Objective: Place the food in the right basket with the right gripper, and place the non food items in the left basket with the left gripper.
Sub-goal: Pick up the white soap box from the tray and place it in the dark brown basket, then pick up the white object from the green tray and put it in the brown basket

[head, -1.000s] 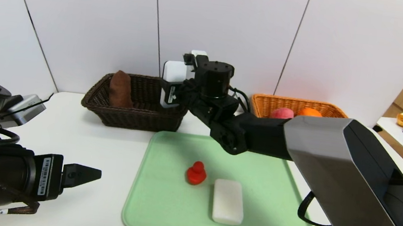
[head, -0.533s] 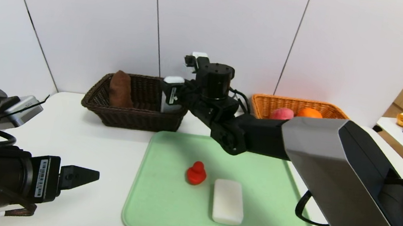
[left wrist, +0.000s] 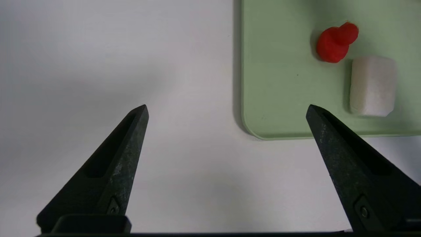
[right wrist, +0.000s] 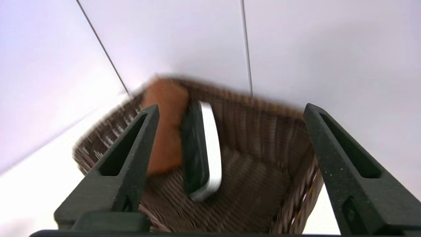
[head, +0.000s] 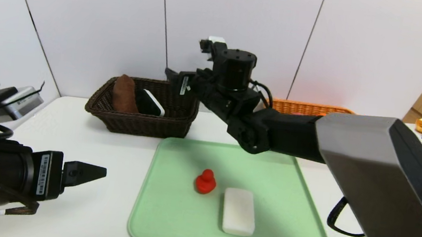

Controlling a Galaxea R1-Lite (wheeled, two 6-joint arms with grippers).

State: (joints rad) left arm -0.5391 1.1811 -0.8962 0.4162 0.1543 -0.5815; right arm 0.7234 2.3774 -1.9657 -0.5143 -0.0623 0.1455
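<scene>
Right gripper (head: 174, 77), fingers spread and empty, is hovering over the dark left basket (head: 178, 124), the phone (head: 150, 102) lying below it beside a brown item (head: 124, 93); retreating should go straight upward, clearing the rim.

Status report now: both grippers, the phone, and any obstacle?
Right gripper open above dark basket. Phone in it, leaning on brown item. Left gripper open, beside green tray. No obstacle seen.
</scene>
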